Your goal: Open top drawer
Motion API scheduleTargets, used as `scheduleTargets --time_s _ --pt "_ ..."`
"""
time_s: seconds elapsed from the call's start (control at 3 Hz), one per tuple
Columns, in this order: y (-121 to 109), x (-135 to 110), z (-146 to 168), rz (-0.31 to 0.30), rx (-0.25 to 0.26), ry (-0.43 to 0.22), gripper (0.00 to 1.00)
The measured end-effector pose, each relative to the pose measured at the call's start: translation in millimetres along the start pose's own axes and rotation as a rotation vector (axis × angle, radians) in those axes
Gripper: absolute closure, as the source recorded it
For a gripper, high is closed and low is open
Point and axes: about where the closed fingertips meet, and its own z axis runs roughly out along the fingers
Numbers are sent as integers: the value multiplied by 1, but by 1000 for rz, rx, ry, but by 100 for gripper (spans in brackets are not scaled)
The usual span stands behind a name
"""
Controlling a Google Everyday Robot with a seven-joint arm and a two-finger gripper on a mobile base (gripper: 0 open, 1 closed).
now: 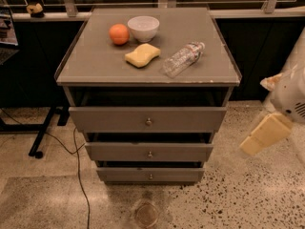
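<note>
A: Where's the gripper [263, 135]?
B: Low at the right, well apart from the top drawer [109, 119]. It's open.
A: Best approach?
B: I'd square up to its knob [148, 122] and pull straight out. The orange [118, 34], bowl [143, 27], sponge [142, 55] and bottle [183, 59] lie on top, and nothing blocks the front.

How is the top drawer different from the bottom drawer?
The top drawer has a front about the same size as the bottom drawer's. The top drawer sits right under the tabletop; the bottom drawer is the lowest. Both are grey, each with one small round knob in the middle. The gripper hangs off to the right, touching neither drawer.
</note>
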Motion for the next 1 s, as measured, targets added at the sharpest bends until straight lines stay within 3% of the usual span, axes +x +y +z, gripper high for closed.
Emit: scheduleTargets --time_s 0.33,0.67,1.0 --pt "10 12 36 95 -26 -87 0" --pt "19 12 68 125 -86 -140 0" --pt "19 9 86 84 -159 -137 0"
